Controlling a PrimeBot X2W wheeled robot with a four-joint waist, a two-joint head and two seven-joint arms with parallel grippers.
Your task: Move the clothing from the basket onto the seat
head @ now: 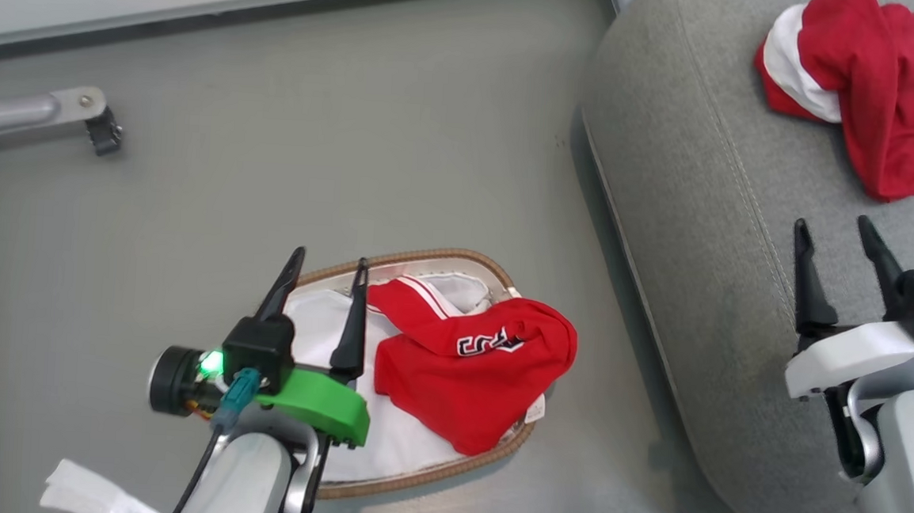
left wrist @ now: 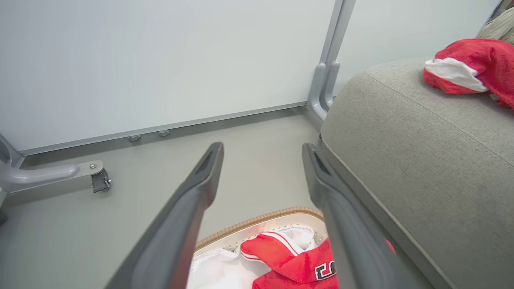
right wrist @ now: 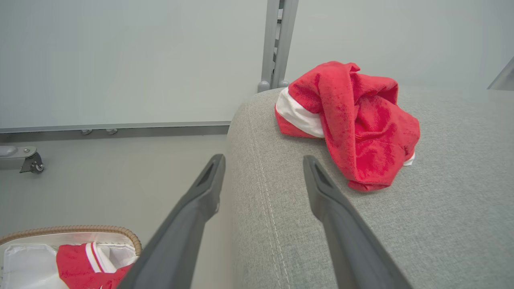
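Observation:
A red garment with white stripes and lettering [head: 472, 368] lies in the basket [head: 441, 259], draped over its right rim; the left wrist view has it [left wrist: 289, 265] below the fingers. A second piece of red and white clothing [head: 872, 84] lies bunched on the grey seat [head: 705, 224], also in the right wrist view [right wrist: 357, 124]. My left gripper [head: 330, 263] hovers open over the basket's left part, nothing between its fingers. My right gripper [head: 832, 225] stands open above the seat, just short of the bunched clothing, holding nothing.
A grey metal leg with a castor [head: 77, 114] stands on the floor at the left. A wall panel and upright post [left wrist: 327, 76] close the far side. A white paper scrap [head: 85, 495] lies by my left arm. Bare grey floor separates basket and seat.

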